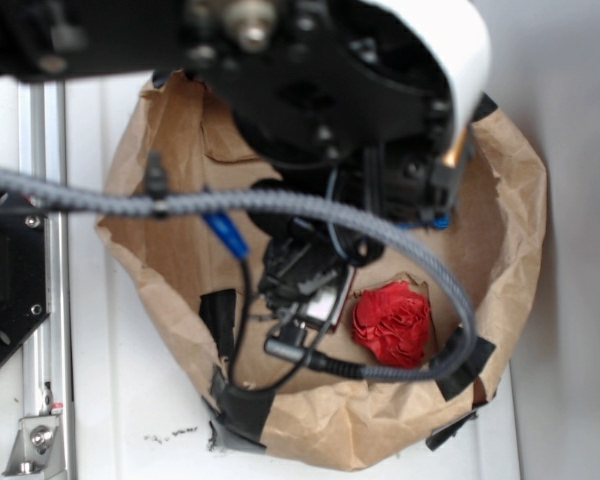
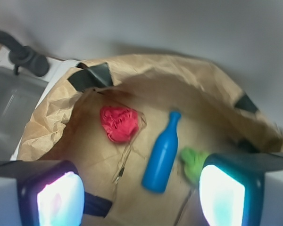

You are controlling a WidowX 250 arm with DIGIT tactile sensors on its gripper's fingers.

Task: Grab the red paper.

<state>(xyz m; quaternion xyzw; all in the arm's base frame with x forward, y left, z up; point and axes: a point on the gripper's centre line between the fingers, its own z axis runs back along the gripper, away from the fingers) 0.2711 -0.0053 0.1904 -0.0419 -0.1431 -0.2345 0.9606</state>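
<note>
Though near, red paper [image 2: 119,123] ahead-left of gripper [image 2: 140,195].

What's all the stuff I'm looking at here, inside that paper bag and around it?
red paper: one, bright red, crumpled, on the bag floor, left of the bottle.
blue bottle: one, blue, lying on the bag floor, centre.
plush toy: one, green, right of the bottle, partly hidden.
paper bag: one, brown, rim rolled open, black tape patches.
gripper: one, two glowing finger pads at the bottom corners of the wrist view, open, above the bag floor.
cable: one, grey braided, looping across the arm.
</note>
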